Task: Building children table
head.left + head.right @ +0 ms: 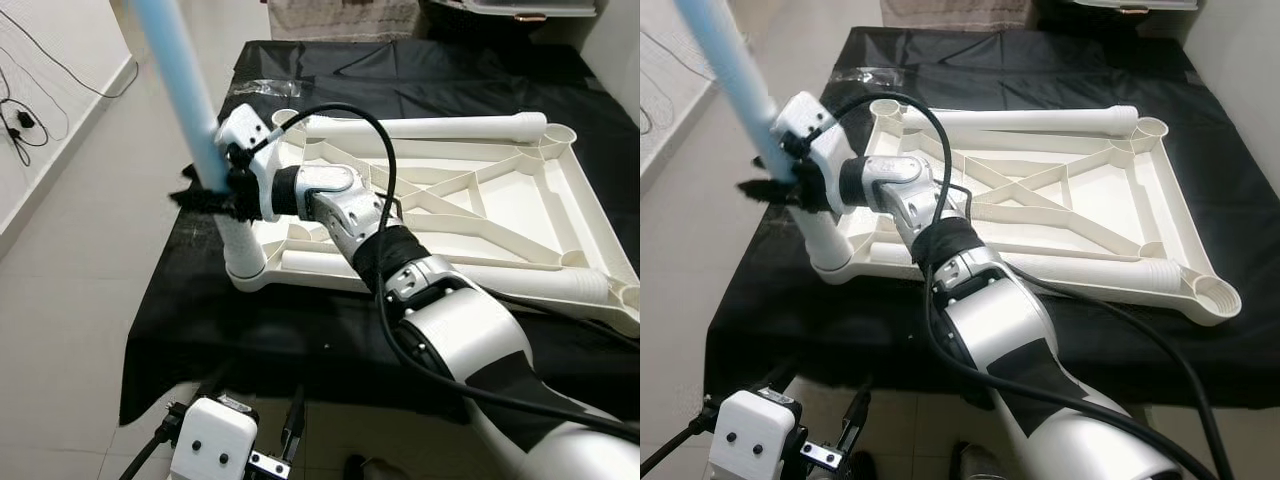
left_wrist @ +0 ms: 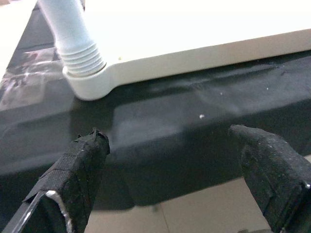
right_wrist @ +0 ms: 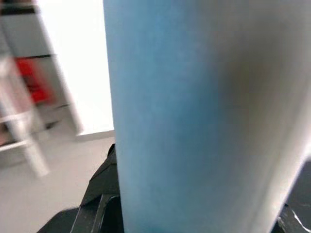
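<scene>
A white table top (image 1: pixel 480 190) lies upside down on a black-covered table (image 1: pixel 200 330). In its near-left corner socket (image 1: pixel 245 272) stands a leg (image 1: pixel 180 80), light blue above and white below, leaning slightly to the left. My right gripper (image 1: pixel 215 195) reaches across and is shut on this leg just above the white part; the blue leg (image 3: pixel 194 116) presses against a black finger (image 3: pixel 99 194). My left gripper (image 2: pixel 170 141) hangs open at the table's near edge, facing the leg's threaded base (image 2: pixel 82 58). Two more white legs (image 1: pixel 430 127) (image 1: pixel 480 278) lie on the table top.
The black cloth hangs over the table's front edge. Pale floor runs along the left, with cables (image 1: pixel 20 125) by the wall. A clear plastic bag (image 1: pixel 265 88) lies on the cloth behind the table top. A grey fabric item (image 1: pixel 340 18) stands at the back.
</scene>
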Robot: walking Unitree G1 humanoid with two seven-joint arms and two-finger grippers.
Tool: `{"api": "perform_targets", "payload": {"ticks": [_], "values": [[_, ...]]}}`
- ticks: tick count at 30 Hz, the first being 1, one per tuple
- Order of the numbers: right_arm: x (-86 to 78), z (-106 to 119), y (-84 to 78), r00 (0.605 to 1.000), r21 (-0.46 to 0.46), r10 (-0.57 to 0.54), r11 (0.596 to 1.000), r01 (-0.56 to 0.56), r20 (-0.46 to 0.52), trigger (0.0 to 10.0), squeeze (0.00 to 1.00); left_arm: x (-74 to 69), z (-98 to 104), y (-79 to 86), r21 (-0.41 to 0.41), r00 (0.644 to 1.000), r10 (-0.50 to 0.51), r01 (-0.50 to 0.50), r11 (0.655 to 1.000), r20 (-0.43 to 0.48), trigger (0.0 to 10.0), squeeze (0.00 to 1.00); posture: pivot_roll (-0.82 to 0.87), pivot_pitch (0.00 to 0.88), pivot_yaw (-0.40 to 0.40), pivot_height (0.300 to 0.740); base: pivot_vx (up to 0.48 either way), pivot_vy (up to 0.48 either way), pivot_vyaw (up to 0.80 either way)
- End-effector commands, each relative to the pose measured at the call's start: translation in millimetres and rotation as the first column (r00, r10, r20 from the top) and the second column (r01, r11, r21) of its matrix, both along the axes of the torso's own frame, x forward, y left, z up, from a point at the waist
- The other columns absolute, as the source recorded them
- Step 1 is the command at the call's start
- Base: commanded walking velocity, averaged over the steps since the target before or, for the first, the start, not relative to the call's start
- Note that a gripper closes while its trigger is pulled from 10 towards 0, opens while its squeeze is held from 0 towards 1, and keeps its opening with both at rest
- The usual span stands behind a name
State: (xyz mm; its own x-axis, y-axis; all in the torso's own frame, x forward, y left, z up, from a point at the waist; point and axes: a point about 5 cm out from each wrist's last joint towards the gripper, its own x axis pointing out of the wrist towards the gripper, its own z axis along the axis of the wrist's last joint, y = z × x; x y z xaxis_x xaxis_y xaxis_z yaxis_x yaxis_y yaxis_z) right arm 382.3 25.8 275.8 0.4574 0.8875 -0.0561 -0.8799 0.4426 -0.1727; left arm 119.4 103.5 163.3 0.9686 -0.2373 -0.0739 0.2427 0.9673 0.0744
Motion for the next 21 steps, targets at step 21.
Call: {"api": "perform_targets", "payload": {"ticks": [21], "values": [[26.0, 24.3, -64.8, 0.592, 0.499, -0.771, 0.427, 0.754, -0.234, 10.0, 0.0, 8.9, -5.4, -9.2, -0.048, 0.998, -0.061, 0.061, 0.997, 0.002, 10.0, 0.0, 0.09, 0.217, -0.026, 0.74, 0.0, 0.0, 0.0]]}}
